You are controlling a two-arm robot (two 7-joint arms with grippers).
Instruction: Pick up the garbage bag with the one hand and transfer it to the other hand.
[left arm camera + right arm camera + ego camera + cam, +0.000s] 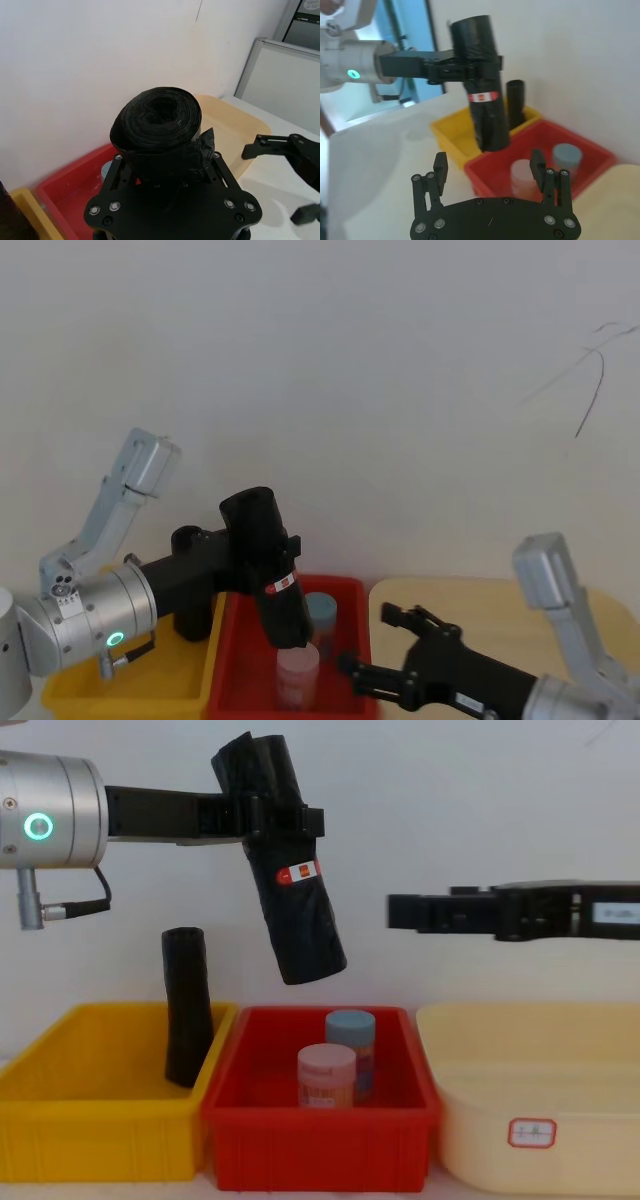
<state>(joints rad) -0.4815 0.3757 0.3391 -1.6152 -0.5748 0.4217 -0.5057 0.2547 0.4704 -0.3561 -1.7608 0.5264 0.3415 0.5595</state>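
I centre the open right pincer (488, 161) on the roll (300, 920) just below the left pincer (288, 820) gripping it.

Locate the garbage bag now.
Chest view: the garbage bag is held tilted in the left gripper, left of centre, above the red bin; the open right gripper is apart to its right.

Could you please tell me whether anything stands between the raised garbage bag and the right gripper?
Nothing visible does. The left gripper holds the garbage bag above the red bin, and only open air separates it from the open right gripper. The pink jar and blue jar stand lower, inside the bin.
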